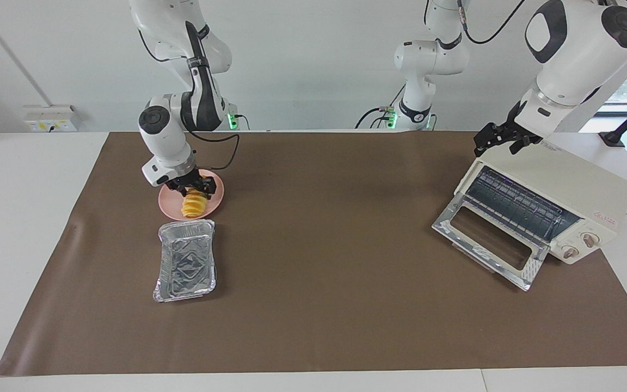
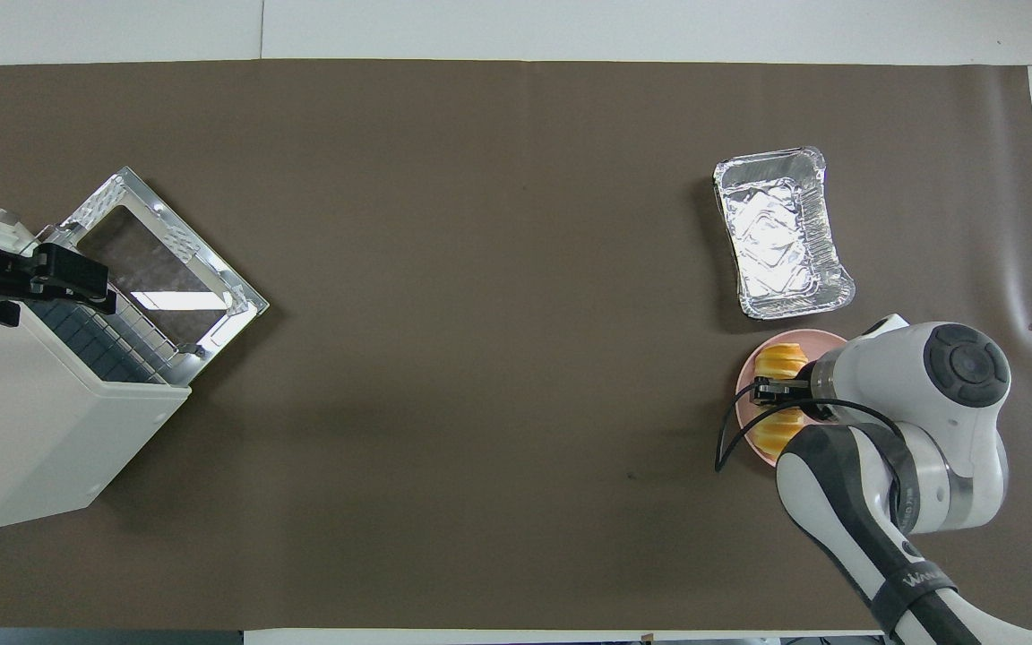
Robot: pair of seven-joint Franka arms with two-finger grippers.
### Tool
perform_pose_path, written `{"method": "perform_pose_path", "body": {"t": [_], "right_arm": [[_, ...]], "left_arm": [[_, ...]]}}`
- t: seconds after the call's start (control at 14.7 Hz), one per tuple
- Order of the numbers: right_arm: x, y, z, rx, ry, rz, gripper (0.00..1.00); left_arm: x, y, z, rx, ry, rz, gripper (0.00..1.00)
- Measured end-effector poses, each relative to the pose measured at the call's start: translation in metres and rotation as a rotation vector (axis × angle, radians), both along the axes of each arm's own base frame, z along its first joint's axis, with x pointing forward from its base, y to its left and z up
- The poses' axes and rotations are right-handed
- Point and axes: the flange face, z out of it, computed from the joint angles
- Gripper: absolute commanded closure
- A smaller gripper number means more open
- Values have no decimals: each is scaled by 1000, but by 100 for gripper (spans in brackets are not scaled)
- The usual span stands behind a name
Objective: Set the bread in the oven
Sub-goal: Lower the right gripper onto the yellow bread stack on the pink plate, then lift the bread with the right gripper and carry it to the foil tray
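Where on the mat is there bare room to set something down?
The wide stretch of mat between the foil tray and the oven is bare. It is crowded where tray, plate, bread and right gripper cluster.

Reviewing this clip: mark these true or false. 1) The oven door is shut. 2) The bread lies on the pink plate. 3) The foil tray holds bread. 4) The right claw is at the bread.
1) False: the cream-white boxy toaster oven has its glass door folded down.
2) True: the ridged golden yellow loaf rests on the round pink plate.
3) False: the silver foil tray is empty.
4) True: the right claw straddles the loaf.
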Motion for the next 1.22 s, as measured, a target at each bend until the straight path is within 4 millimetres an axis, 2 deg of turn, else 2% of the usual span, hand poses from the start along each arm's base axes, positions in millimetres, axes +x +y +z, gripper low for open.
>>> {"method": "perform_pose_path", "body": {"t": [0.27,0.41,0.68,0.82,0.95,1.09,1.22], "right_arm": [[0,7,4,4,-1,9,100],[2,8,16,2,31,5,100],[20,11,85,2,34,8,100],[39,5,117,11,-23,27,100],[65,-14,141,24,-73,68,100],[95,-35,154,39,-90,119,100],[124,-50,157,51,-104,160,100]], "left_arm": [[0,0,0,0,0,0,0],[0,0,0,0,0,0,0],[0,0,0,0,0,0,0],[0,0,0,0,0,0,0],[0,0,0,0,0,0,0],[0,0,0,0,0,0,0],[0,0,0,0,0,0,0]]}}
